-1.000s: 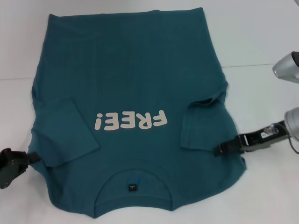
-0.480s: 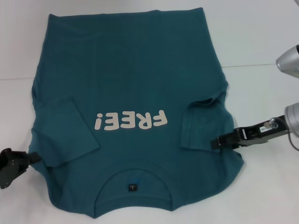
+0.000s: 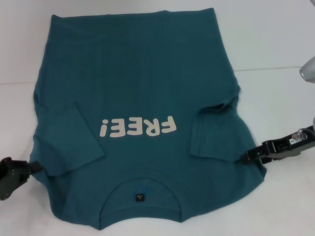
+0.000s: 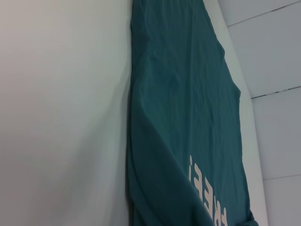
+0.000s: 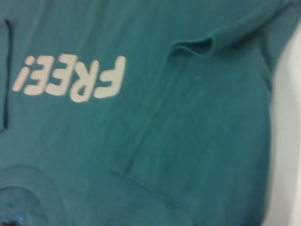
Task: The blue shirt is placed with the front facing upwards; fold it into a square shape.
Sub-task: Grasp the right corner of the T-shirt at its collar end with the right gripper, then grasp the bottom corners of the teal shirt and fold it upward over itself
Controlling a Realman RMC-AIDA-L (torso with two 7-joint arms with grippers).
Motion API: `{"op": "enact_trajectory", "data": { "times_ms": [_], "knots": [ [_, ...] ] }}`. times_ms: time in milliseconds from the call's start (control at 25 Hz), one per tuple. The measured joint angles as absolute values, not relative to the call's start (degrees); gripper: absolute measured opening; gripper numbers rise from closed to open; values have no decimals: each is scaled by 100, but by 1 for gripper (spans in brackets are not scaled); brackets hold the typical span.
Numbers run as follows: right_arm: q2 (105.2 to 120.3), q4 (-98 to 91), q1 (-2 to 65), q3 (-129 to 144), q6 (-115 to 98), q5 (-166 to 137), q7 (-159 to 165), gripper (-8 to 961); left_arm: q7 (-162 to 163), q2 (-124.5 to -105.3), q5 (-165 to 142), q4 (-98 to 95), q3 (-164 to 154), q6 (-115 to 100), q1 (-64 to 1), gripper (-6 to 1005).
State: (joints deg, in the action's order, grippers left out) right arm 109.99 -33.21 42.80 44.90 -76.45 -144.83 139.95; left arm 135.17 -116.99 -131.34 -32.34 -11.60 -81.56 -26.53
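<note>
The blue shirt (image 3: 142, 83) lies flat on the white table, front up, with the white "FREE!" print (image 3: 138, 128) upside down to me. Its collar (image 3: 140, 189) with the black neck label (image 3: 140, 198) is nearest me. Both sleeves are folded in over the chest. My left gripper (image 3: 33, 165) sits at the shirt's left edge near the shoulder. My right gripper (image 3: 245, 157) sits at the shirt's right edge beside the folded sleeve (image 3: 216, 132). The shirt also shows in the left wrist view (image 4: 178, 117) and in the right wrist view (image 5: 197, 141).
The white table (image 3: 275, 39) has a thin seam line (image 3: 275, 69) running across it to the right of the shirt. A silver link of my right arm (image 3: 309, 71) shows at the right edge.
My right gripper moved a little out to the right at the shirt's right edge. The shirt's right edge now bulges a little farther out. The left gripper barely moved.
</note>
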Motion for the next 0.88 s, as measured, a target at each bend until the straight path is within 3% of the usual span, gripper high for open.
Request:
{"op": "enact_trajectory", "data": {
  "times_ms": [600,880],
  "knots": [
    [11259,-3328,4448,4440,-7713,-14076,13708,790,13509,-11707,-13069,-3235,-1160,-8137,-2648,65],
    [11170,-3333,4388,4489,-7828,-13833,13632,785,13509,-11707,-13052,-3234,-1160,-8143,-2645,68]
  ]
}}
